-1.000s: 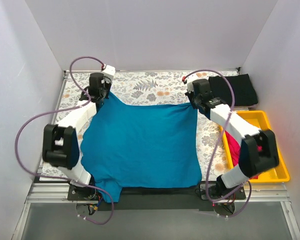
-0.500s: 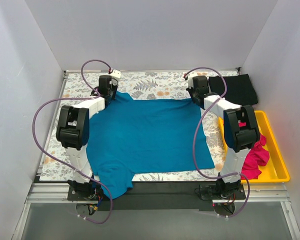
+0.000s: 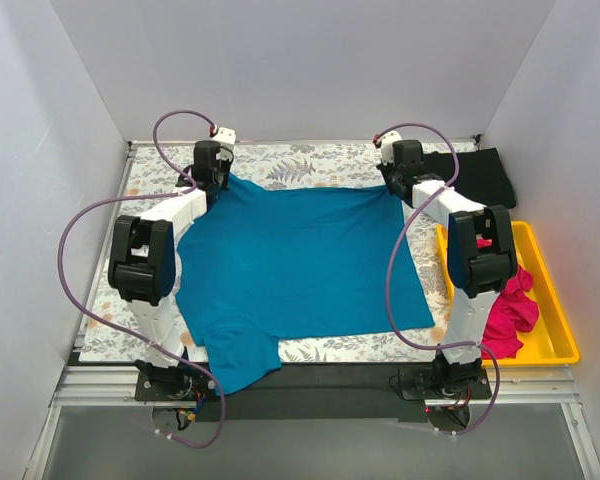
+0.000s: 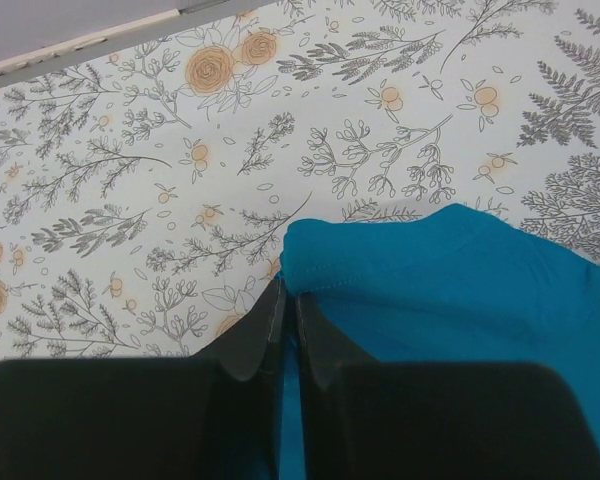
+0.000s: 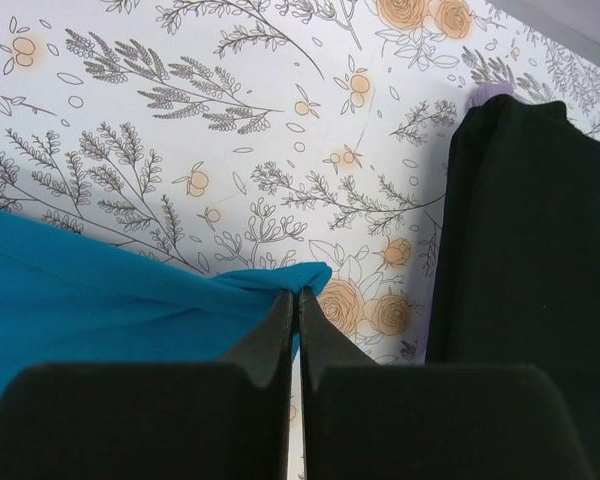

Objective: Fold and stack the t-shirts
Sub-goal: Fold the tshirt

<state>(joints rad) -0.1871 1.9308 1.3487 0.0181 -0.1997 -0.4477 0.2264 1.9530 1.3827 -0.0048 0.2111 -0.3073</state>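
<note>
The teal-blue t-shirt [image 3: 295, 265] lies spread over the floral table, its near sleeve hanging over the front edge. My left gripper [image 3: 216, 181] is shut on its far left corner [image 4: 310, 262]; my right gripper [image 3: 396, 186] is shut on its far right corner [image 5: 305, 275]. The black t-shirt [image 3: 472, 177] lies folded at the far right, also in the right wrist view [image 5: 525, 240]. The magenta-pink t-shirt [image 3: 508, 310] lies bunched in the yellow tray [image 3: 552, 300].
The floral cloth [image 3: 300, 160] covers the table. White walls stand close on the left, back and right. The yellow tray stands along the right edge. Purple cables loop from both arms.
Both grippers have pulled the teal shirt's far edge toward the back of the table, and the shirt now lies flatter and farther back. The arms have stretched out.
</note>
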